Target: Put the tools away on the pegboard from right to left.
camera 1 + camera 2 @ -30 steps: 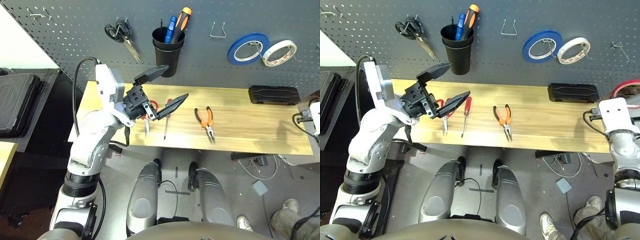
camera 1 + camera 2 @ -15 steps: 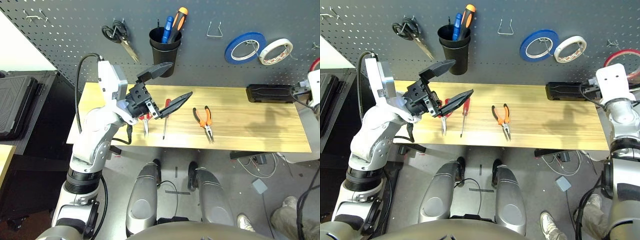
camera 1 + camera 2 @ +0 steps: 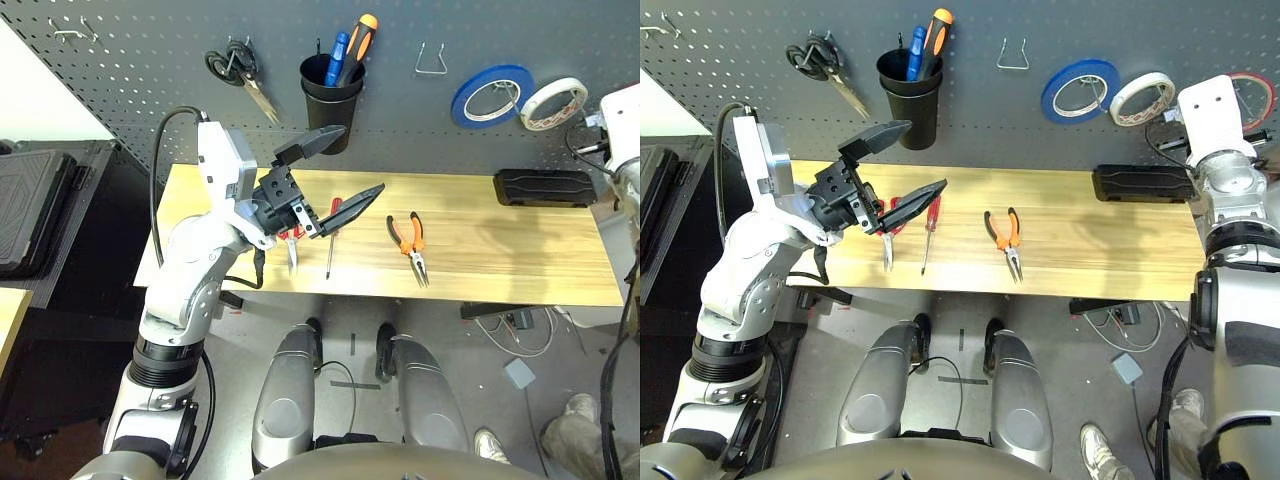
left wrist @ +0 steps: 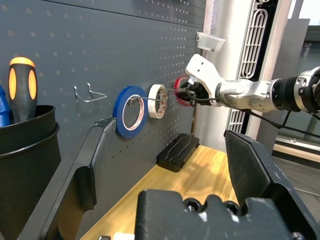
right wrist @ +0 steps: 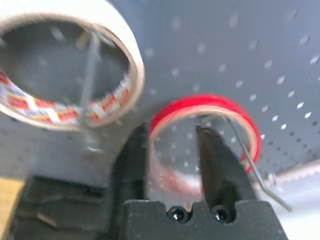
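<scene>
Right end effector (image 5: 172, 160) is reaching up against the pegboard (image 3: 150, 90), its two black fingers (image 5: 132, 165) straddling the rim of the red tape ring (image 5: 205, 107), one inside the ring and one outside; whether they are pinching it or just parted around it, I cannot tell. The ring is sitting at a wire hook (image 5: 250, 165), just beside the white tape roll (image 5: 70, 65) at the board's right end, with the blue tape roll (image 3: 493, 95) next along. Left end effector (image 3: 335, 165) is hovering above the worktop (image 3: 500, 250) with fingers spread wide, holding nothing. On the worktop, the pliers (image 3: 411, 240), screwdriver (image 3: 331, 235) and red-handled scissors (image 3: 889, 235) are lying side by side, the scissors partly hidden beneath the left fingers.
</scene>
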`<state>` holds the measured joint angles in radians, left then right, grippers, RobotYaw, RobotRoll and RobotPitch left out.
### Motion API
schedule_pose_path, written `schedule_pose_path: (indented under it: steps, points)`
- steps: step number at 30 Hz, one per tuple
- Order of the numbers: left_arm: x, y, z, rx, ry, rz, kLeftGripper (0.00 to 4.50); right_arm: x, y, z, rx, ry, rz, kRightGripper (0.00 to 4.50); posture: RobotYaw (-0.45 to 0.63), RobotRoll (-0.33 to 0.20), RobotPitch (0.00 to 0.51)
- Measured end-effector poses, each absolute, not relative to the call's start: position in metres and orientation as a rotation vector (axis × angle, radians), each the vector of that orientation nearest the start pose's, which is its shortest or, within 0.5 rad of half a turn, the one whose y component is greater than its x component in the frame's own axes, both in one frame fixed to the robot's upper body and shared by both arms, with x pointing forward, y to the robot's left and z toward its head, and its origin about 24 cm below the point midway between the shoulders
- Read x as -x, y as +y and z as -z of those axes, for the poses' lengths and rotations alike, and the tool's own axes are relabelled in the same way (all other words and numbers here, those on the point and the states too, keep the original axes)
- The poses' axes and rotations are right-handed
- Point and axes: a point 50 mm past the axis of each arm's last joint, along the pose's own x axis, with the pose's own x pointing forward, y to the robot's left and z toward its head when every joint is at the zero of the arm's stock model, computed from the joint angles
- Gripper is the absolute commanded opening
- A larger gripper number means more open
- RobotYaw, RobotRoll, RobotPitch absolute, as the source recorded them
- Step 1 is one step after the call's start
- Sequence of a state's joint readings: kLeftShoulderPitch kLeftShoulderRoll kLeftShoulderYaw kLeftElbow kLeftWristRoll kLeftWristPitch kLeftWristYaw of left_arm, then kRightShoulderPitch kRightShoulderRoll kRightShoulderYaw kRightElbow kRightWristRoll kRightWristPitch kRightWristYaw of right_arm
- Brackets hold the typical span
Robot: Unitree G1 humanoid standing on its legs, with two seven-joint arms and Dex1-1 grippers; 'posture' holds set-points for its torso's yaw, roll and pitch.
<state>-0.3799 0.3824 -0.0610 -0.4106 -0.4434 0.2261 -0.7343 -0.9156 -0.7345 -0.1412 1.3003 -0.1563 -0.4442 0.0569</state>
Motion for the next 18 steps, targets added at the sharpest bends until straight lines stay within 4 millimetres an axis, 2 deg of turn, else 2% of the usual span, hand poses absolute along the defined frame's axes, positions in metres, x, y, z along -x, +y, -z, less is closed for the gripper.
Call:
schedule_pose_path:
  steps: [5, 12, 18]
  points:
    - [-0.254, 0.119, -0.201, -0.180, -0.452, 1.041, 4.50, -0.336, -0.352, -0.138, 0.632, -0.122, 0.276, 4.47, 0.24, 0.000, 0.260]
    - [-0.254, 0.122, -0.192, -0.232, -0.366, 1.061, 4.50, -0.318, -0.344, -0.114, 0.636, -0.157, 0.134, 4.47, 0.22, 0.000, 0.261]
    - [-0.259, 0.125, -0.167, -0.367, -0.130, 1.094, 4.50, -0.313, -0.328, -0.081, 0.498, -0.066, 0.012, 4.47, 0.22, 0.000, 0.263]
